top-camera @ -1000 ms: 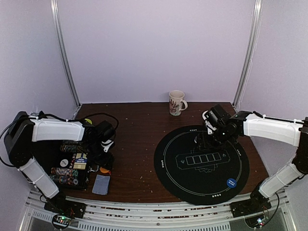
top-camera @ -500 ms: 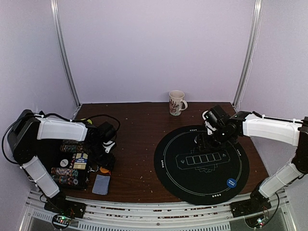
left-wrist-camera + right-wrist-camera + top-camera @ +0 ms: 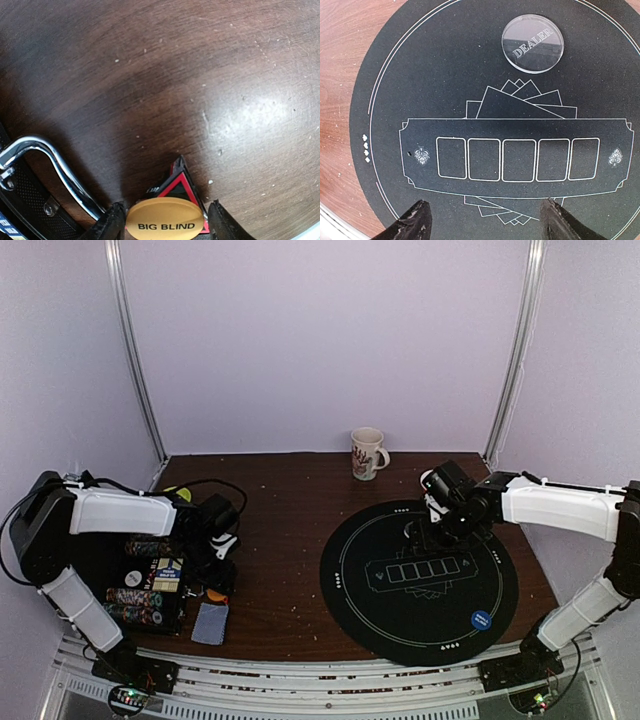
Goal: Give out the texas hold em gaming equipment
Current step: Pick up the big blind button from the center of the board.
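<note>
Just narrowed the left fingers point(image 3: 112, 225) around the orange BIG BLIND button point(image 3: 165, 225) near the counter's point(image 3: 200, 75) front-left corner; cannot tell if gripped. Right fingers point(image 3: 415, 222) kept wide, empty, above the mat's point(image 3: 420, 75) DEALER button point(image 3: 533, 43). Lift next, probably.

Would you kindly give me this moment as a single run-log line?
left gripper: jaws flank orange BIG BLIND button, grip unclear | right gripper: open above black mat | DEALER button: on mat
</note>
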You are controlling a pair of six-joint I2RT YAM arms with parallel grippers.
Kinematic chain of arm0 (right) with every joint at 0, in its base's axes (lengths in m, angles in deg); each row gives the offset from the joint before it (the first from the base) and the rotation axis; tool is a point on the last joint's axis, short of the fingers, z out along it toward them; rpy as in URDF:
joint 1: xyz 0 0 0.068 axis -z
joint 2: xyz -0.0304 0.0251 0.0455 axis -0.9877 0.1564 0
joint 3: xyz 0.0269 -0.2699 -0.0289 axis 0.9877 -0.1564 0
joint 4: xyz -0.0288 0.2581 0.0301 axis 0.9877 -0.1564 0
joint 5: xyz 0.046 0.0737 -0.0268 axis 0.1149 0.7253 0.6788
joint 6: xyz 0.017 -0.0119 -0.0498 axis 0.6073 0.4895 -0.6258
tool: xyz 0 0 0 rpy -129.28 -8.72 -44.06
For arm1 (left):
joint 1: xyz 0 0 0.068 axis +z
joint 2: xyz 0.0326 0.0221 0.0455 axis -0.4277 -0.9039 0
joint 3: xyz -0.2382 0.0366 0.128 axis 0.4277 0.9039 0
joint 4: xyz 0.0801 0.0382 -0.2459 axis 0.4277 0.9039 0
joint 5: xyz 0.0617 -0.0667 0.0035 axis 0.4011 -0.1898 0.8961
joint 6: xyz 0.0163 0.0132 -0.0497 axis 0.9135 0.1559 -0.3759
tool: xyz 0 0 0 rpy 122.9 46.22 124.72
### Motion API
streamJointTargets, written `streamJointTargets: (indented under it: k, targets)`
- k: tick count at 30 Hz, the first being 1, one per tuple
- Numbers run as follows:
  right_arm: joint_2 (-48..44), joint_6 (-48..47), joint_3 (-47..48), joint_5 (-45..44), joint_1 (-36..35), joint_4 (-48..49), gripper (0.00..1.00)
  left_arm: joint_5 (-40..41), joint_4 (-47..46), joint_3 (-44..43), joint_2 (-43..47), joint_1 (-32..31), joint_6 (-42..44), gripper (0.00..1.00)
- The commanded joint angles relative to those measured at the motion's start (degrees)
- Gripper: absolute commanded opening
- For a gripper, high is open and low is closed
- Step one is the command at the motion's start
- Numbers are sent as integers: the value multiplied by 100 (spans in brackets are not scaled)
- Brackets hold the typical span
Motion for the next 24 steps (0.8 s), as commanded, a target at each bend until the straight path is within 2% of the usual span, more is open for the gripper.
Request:
streamJointTargets:
  k: [1, 7, 13, 18, 24]
  targets:
    - [-32, -55, 124, -122, -22, -198, 76, -5, 23, 61, 96, 49, -15, 57]
    - [-91, -68, 119, -144, -18, -210, 76, -71, 122, 148, 116, 48, 4, 62]
    - [-95, -77, 116, -96, -18, -196, 76, -187, 133, 224, 171, 47, 55, 51]
    - [-109, -76, 131, -105, -16, -214, 76, -266, 196, 98, 318, 46, 86, 37]
    - [-91, -70, 188, -100, -22, -223, 76, -249, 336, -109, 382, 48, 142, 34]
